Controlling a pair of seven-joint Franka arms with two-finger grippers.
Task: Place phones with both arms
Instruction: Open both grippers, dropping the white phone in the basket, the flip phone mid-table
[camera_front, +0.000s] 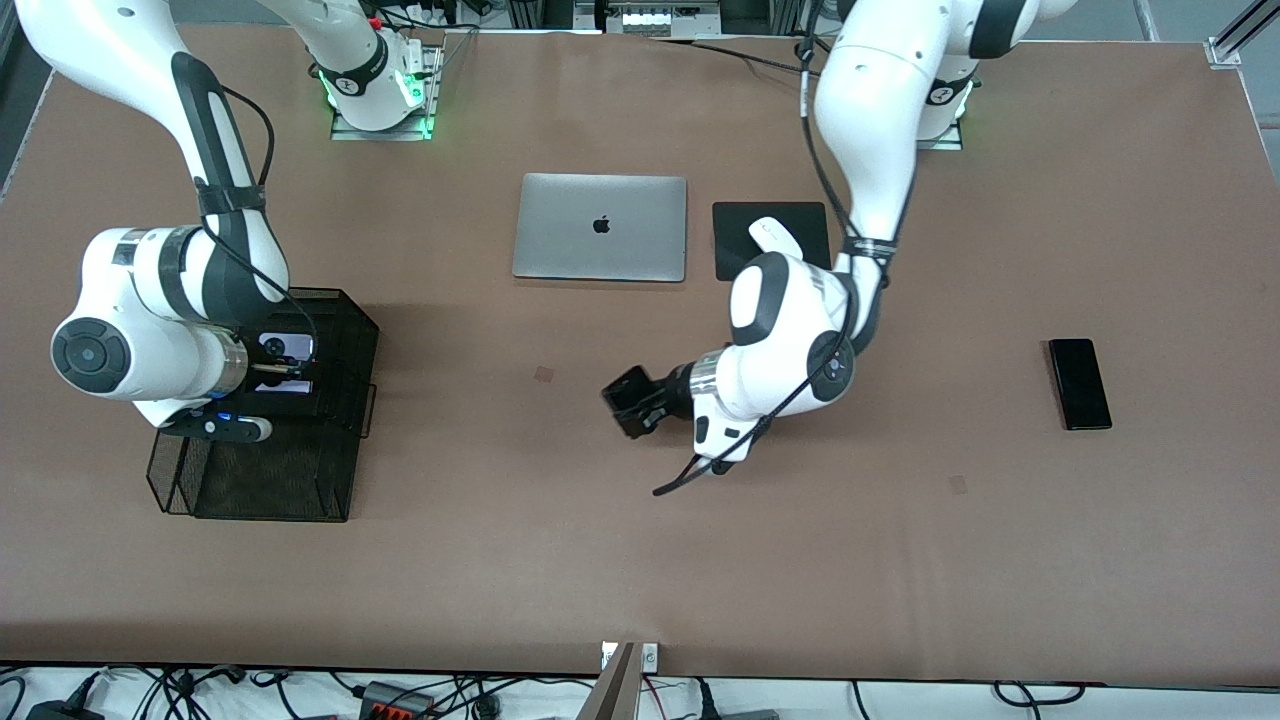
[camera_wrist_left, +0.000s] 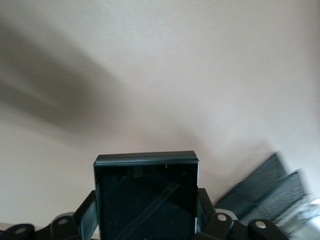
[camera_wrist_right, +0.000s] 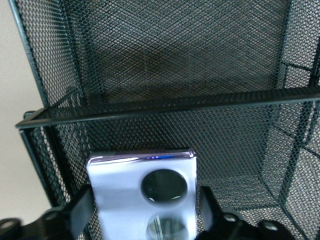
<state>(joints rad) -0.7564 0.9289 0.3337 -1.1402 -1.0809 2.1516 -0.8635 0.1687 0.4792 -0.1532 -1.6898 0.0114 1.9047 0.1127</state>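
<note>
R gripper (camera_front: 283, 368) over mesh rack (camera_front: 340, 330) at R-arm end of table; fingers flank lilac-white phone (camera_wrist_right: 142, 197) in rack, grip vs release: can't tell. L gripper (camera_front: 632, 400) over table centre, clamped on squarish black phone (camera_wrist_left: 146, 197); rack lies toward R-arm end. Long black slab (camera_front: 1080, 383) near L-arm end, L arm nearer.

The squarish phone (camera_wrist_left: 146, 200) is held between the left gripper's fingers (camera_wrist_left: 86, 220) over the table (camera_front: 500, 560); the lensed phone (camera_wrist_right: 142, 200) is flanked by the right gripper's fingers (camera_wrist_right: 82, 212), inside the mesh rack (camera_wrist_right: 165, 105)

Glossy lilac-white phone (camera_wrist_right: 142, 200), black wire-mesh rack (camera_front: 330, 330), matt brown table (camera_front: 500, 560).
</note>
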